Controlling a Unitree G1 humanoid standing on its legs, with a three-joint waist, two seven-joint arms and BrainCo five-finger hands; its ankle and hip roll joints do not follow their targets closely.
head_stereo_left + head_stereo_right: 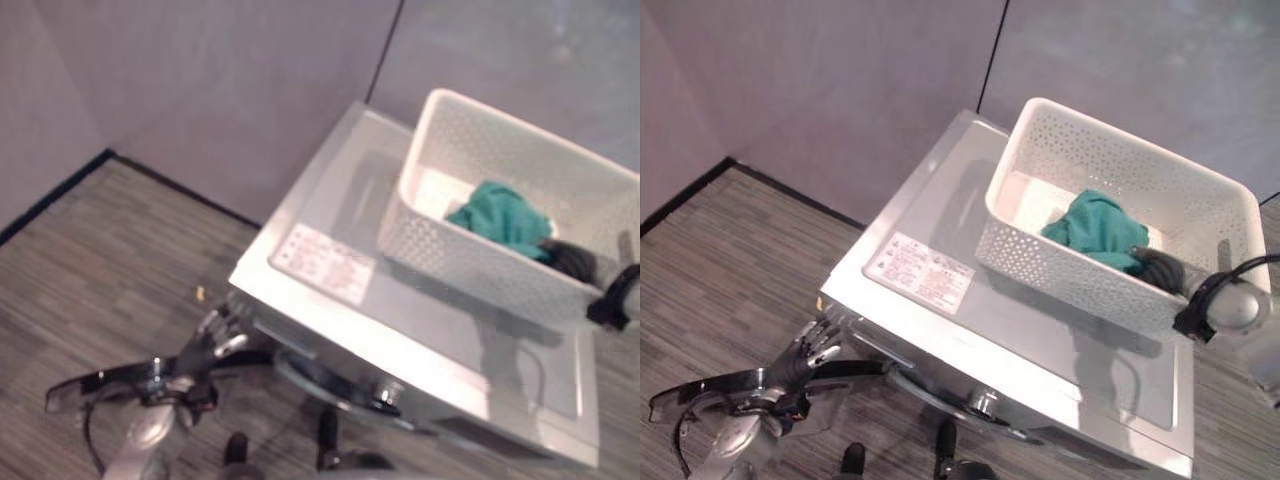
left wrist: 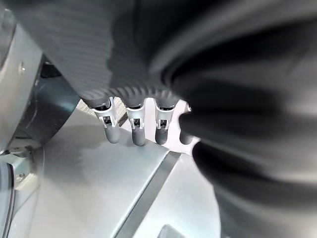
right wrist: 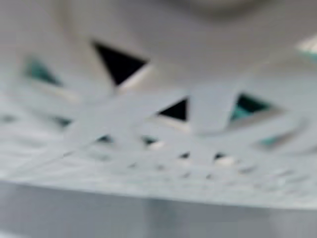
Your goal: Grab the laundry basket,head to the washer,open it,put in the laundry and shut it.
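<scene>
Resting on the flat top of the silver washer (image 1: 1040, 330), the white perforated laundry basket (image 1: 1080, 265) sat in the upper right of the right eye view, tilted with the frame. A teal cloth (image 1: 1095, 230) lay bunched inside it near the middle of the front side, with something dark just beside it. The right hand (image 1: 1155, 268) reached over the basket's front rim into the basket next to the cloth; how its fingers stood could not be told, and its wrist view showed the basket's lattice from very close with teal behind the holes. At lower left the left hand (image 1: 812, 345) was at the washer's front upper corner, its fingers straight and holding nothing, tips at the edge of the panel. Below the front edge showed the round door (image 1: 960, 400). A white label (image 1: 920, 272) lay on the lid left of the basket. The washer stood on grey wood-patterned floor (image 1: 730, 260) against a plain wall (image 1: 840, 90).
</scene>
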